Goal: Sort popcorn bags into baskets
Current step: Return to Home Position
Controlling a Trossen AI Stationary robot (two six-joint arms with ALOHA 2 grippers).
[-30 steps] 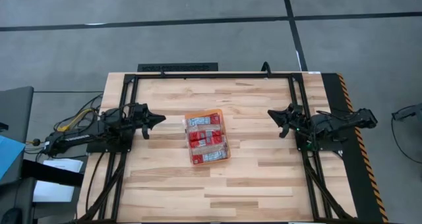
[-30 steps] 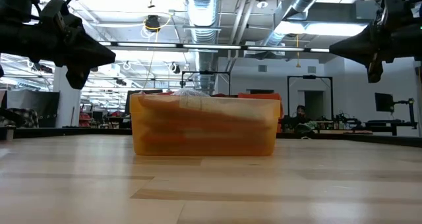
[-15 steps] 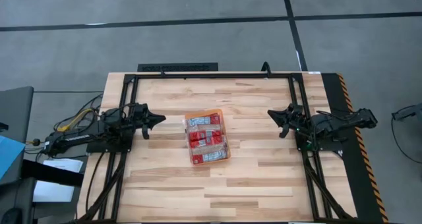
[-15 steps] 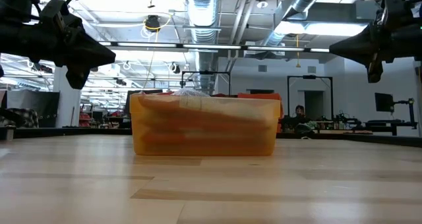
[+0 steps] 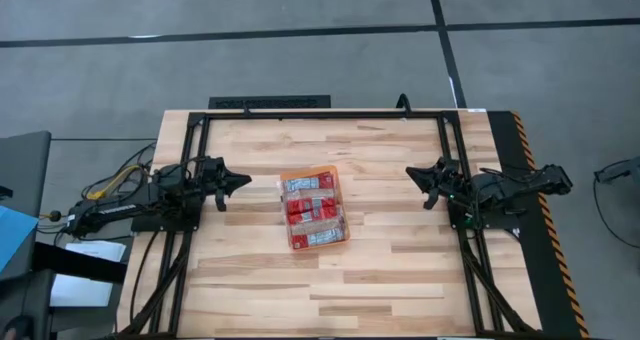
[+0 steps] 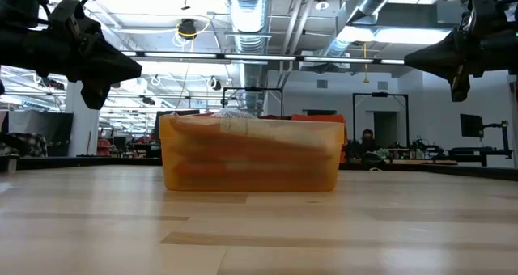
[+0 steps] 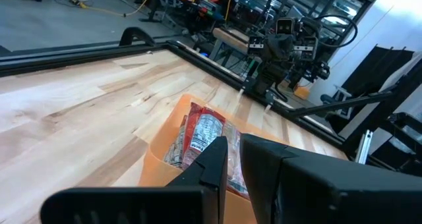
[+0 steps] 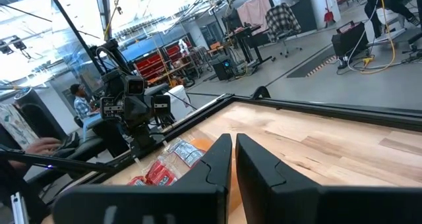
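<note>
An orange plastic basket point(image 5: 315, 208) stands in the middle of the wooden table, its flat bottom on the boards; it also shows in the low view as the basket point(image 6: 251, 153). Several red popcorn bags point(image 5: 311, 209) lie stacked inside it, grey-blue and white print up; the bags point(image 7: 201, 137) rise above the rim. My left gripper point(image 5: 243, 180) hovers shut at the table's left, pointing level at the basket. My right gripper point(image 5: 411, 172) hovers slightly open at the table's right, also pointing level toward it. Both stand well above the table, apart from the basket.
A black metal frame point(image 5: 320, 113) runs along the table's far edge and down both sides by the arm bases. Bare wood point(image 5: 330, 290) lies between the basket and the near edge. A person point(image 8: 80, 102) sits in the room beyond the table.
</note>
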